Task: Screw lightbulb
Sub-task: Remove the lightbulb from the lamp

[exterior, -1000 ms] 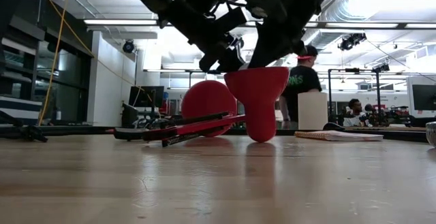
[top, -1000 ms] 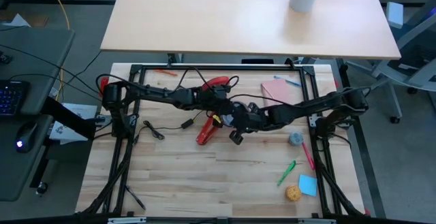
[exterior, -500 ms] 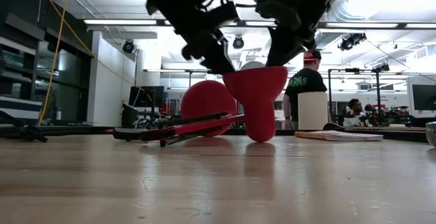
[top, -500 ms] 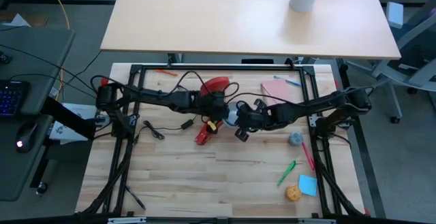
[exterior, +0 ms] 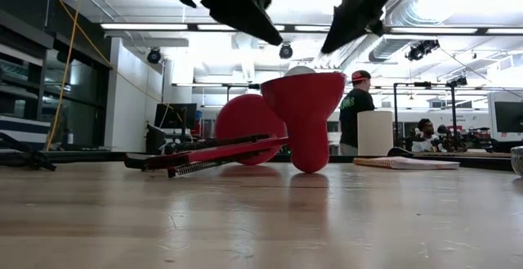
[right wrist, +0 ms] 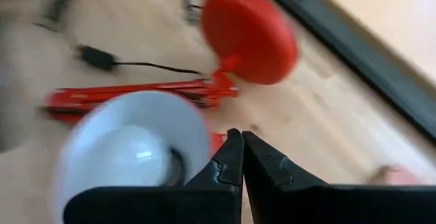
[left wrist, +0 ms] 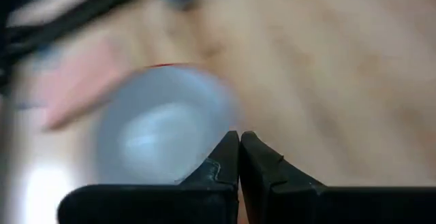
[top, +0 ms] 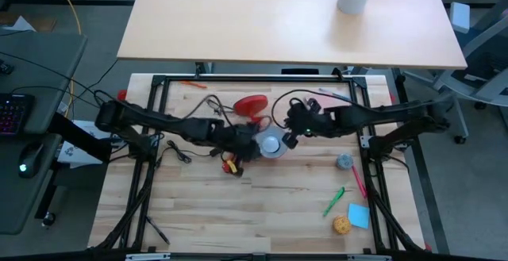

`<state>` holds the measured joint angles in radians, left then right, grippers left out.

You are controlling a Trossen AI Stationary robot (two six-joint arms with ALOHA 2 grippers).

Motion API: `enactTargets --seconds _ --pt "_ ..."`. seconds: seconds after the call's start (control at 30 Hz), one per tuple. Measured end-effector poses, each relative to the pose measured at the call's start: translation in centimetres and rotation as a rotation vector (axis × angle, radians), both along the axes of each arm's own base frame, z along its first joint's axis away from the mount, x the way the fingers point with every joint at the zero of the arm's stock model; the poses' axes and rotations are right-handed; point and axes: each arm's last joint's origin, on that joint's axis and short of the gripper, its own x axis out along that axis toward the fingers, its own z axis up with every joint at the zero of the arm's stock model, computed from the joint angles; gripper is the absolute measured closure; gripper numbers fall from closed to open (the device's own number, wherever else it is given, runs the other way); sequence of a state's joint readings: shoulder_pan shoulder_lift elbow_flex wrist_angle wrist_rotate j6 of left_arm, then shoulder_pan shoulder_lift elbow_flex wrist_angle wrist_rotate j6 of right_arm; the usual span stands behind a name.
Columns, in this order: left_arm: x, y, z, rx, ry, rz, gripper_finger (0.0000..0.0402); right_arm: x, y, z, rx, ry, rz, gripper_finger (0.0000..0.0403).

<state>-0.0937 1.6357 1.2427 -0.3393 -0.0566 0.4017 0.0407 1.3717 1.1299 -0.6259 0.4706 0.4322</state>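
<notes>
A red desk lamp lies on the table, its round base (top: 252,104) at the far side. Its shade (top: 270,144), red outside and white inside, stands mouth up (exterior: 304,114). The white lightbulb (right wrist: 136,159) sits inside the shade, and its top just shows over the rim (exterior: 300,70). My left gripper (top: 250,147) is shut, just left of the shade and above it. My right gripper (top: 287,140) is shut, just right of the shade and above it. In the low view both hang clear over the rim.
The lamp's folded red arm (exterior: 204,150) and black cable (top: 190,150) lie left of the shade. A pink notebook (top: 329,102), a grey-blue lump (top: 344,161), a green pen (top: 333,200), a blue note (top: 358,216) and an orange ball (top: 341,224) lie on the right. People stand beyond the table (exterior: 355,109).
Both grippers have lifted off the lamp shade and drawn apart, the left toward the table's left, the right toward the far right. The shade, covered by them before, now shows mouth up with the bulb inside. The lamp's arm has shifted a little toward the left.
</notes>
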Motion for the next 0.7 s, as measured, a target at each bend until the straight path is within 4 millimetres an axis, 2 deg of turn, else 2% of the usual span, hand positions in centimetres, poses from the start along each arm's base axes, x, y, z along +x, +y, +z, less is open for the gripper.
enactTargets --seconds 0.1,0.2,0.3,0.37,0.47,0.57,0.7 --pt "-0.4 2.1 1.4 0.118 -0.052 0.09 0.0401 -0.5 1.1 0.7 0.074 -0.045 0.049 0.0403" --pt "-0.3 5.4 1.7 0.088 -0.082 0.133 0.0401 -0.4 2.9 0.5 0.132 -0.062 0.081 0.0403" --pt "0.0 8.3 0.8 0.036 -0.068 0.158 0.0401 0.5 5.0 -0.1 0.182 -0.104 0.106 0.0403" --pt "0.3 9.4 -0.2 0.035 -0.035 0.157 0.0401 1.5 6.2 -0.8 0.206 -0.132 0.122 0.0403" --pt "0.9 9.5 -1.1 0.054 -0.023 0.099 0.0401 2.8 7.4 -2.3 0.237 -0.136 0.12 0.0403" --pt "1.5 8.7 -1.7 0.082 -0.027 0.041 0.0401 3.7 7.7 -3.7 0.26 -0.121 0.097 0.0403" --pt "2.0 7.4 -1.3 0.094 -0.086 0.004 0.0402 4.2 7.8 -4.1 0.265 -0.135 0.087 0.0403"
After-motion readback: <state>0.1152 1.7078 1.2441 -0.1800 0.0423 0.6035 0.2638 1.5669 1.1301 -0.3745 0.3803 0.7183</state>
